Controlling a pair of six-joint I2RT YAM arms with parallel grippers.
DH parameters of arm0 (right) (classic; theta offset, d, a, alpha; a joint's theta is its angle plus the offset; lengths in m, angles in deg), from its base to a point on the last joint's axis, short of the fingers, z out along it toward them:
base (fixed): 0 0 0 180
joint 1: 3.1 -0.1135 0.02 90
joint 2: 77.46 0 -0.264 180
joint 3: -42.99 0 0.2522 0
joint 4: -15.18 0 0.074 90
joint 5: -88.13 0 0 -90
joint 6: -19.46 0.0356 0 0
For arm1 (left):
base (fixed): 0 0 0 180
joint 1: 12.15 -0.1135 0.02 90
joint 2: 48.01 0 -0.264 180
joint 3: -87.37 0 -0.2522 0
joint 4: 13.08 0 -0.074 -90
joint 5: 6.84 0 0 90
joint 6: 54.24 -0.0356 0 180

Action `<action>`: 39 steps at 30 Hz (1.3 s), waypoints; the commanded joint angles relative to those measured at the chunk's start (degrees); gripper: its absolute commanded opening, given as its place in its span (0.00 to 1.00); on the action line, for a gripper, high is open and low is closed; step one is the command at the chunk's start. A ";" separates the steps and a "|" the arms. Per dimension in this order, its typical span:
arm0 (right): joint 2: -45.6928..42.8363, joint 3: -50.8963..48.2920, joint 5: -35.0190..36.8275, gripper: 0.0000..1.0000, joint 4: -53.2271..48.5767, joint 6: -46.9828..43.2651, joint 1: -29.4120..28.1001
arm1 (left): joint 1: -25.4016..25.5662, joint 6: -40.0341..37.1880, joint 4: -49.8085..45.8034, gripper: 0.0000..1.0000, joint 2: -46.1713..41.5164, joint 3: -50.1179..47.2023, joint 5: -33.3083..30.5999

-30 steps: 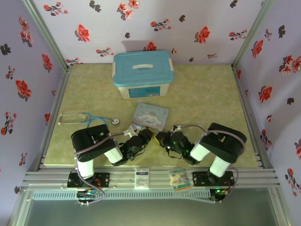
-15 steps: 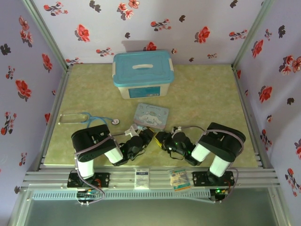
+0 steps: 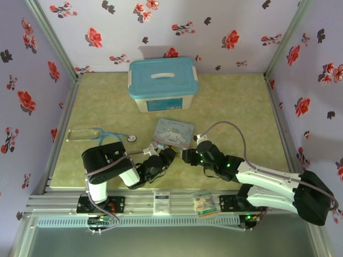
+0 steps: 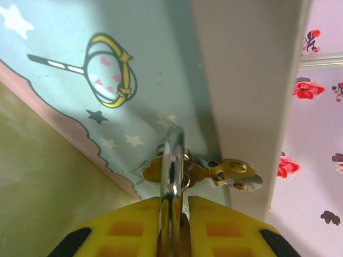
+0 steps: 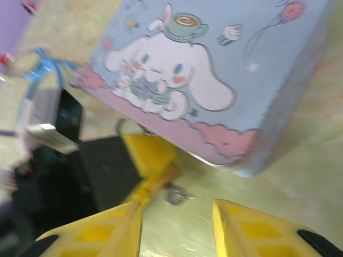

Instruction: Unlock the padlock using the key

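A bench (image 3: 236,107) covered with a pale green mat is enclosed by lilac walls (image 3: 225,21) printed with red and dark flowers. A white box (image 3: 162,83) with a blue lid is set at the far centre. A cartoon tin (image 3: 172,132) is laid nearer the middle, and a stethoscope (image 3: 99,132) is spread out to its left.

The padlock (image 4: 172,160) is found at the near centre of the bench, just on the near side of the tin. It is gripped by the left jaws, whose yellow pads are closed on either side of its silver shackle. In the left wrist view the tin's blue side is seen close behind the shackle.

The right jaws are held apart just to the right of the padlock, and nothing is seen between them. In the blurred right wrist view a small grey metal piece, taken to be the key (image 5: 177,194), is seen at the padlock's end. Whether it is seated in the lock cannot be told.
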 commanded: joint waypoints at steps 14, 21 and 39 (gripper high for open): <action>18.70 11.96 14.39 0.40 -10.35 -28.48 -11.70 | 0.62 0.42 2.77 0.00 0.03 -1.04 3.47; 20.03 7.97 15.66 0.39 0.15 -30.05 -11.71 | 0.52 0.19 2.73 0.00 -1.05 -1.28 3.63; 21.45 4.30 16.15 0.32 4.61 -30.50 -12.13 | 0.29 0.21 2.65 0.00 -2.52 -1.41 4.46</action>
